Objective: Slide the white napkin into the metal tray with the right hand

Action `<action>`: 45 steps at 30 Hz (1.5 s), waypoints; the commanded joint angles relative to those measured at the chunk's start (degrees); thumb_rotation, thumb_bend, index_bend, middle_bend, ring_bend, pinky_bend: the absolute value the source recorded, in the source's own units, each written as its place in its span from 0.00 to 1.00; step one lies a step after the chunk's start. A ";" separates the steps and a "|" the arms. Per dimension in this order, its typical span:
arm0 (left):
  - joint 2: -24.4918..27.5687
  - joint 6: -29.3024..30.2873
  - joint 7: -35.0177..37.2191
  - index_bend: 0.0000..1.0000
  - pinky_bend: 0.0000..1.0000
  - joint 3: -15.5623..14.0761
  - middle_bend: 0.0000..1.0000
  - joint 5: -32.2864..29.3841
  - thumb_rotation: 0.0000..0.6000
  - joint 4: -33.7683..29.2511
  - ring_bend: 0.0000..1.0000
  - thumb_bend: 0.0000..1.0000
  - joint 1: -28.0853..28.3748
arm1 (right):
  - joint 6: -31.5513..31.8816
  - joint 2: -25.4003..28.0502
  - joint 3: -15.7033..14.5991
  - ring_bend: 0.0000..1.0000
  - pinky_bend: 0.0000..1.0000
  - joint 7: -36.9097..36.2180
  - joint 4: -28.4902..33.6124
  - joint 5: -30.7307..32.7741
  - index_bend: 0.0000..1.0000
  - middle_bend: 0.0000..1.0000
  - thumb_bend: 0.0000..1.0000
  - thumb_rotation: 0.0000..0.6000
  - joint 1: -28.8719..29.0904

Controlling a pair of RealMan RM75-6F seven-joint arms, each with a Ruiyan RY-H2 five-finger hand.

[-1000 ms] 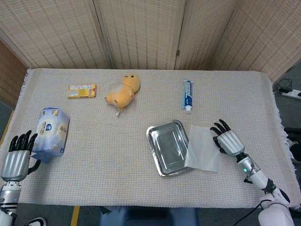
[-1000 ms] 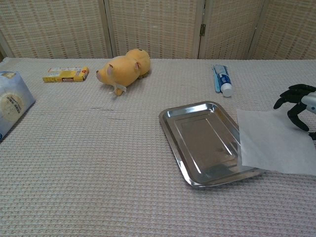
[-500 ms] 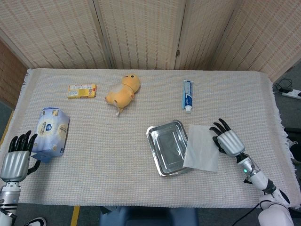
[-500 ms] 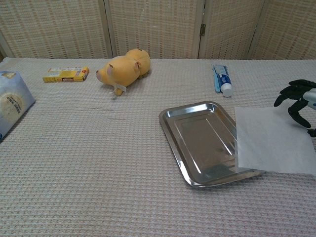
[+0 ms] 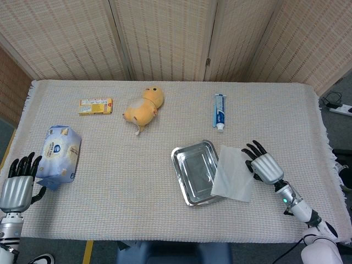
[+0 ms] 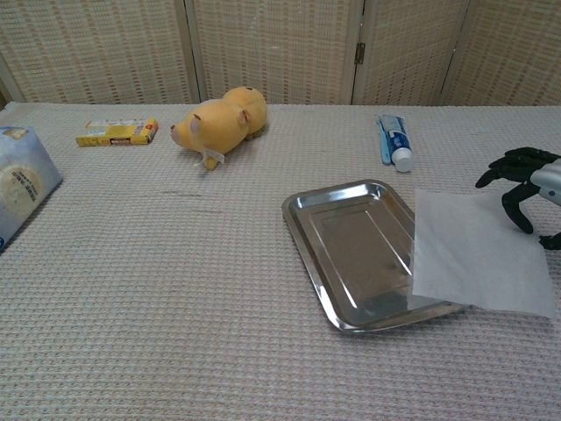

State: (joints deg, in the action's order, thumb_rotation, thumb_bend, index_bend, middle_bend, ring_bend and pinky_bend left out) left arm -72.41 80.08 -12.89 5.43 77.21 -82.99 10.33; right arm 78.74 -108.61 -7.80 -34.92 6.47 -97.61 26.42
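A white napkin lies flat with its left edge over the right rim of the metal tray. My right hand presses down on the napkin's right edge with its dark fingertips, fingers spread and curved. The tray is bare inside. My left hand hangs at the table's near-left corner, fingers apart, holding nothing; the chest view does not show it.
A blue tissue pack lies at the left, close to my left hand. A yellow plush animal, a yellow box and a toothpaste tube sit toward the back.
My right hand has moved left and dragged the napkin with it, so the napkin's left edge now overlaps the tray's rim further. The left hand has stayed put.
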 commanded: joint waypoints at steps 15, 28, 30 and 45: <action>-0.02 0.15 -0.19 0.00 0.00 0.01 0.00 0.13 1.00 -0.05 0.00 0.35 -0.04 | 1.93 -0.01 0.75 0.07 0.00 -0.93 0.15 0.65 0.38 0.16 0.45 1.00 0.08; -0.08 0.40 -0.23 0.00 0.00 -0.06 0.00 0.50 1.00 -0.08 0.00 0.35 -0.09 | 10.22 -2.04 5.47 0.13 0.00 -5.75 0.96 4.53 0.47 0.22 0.51 1.00 2.43; -0.07 0.37 -0.21 0.00 0.00 -0.09 0.00 0.52 1.00 -0.08 0.00 0.35 -0.09 | 10.67 -2.64 5.94 0.13 0.00 -6.53 1.05 4.88 0.47 0.22 0.51 1.00 3.07; 0.14 0.61 0.00 0.00 0.00 0.18 0.00 0.26 1.00 -0.05 0.00 0.35 -0.26 | 12.77 -6.37 3.70 0.17 0.00 -10.47 0.68 1.97 0.51 0.25 0.51 1.00 8.61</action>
State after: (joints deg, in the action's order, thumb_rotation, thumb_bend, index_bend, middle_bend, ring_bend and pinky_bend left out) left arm -72.27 80.69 -12.90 5.61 77.46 -83.04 10.07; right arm 91.12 -114.56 -4.13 -44.81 7.06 -95.57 34.53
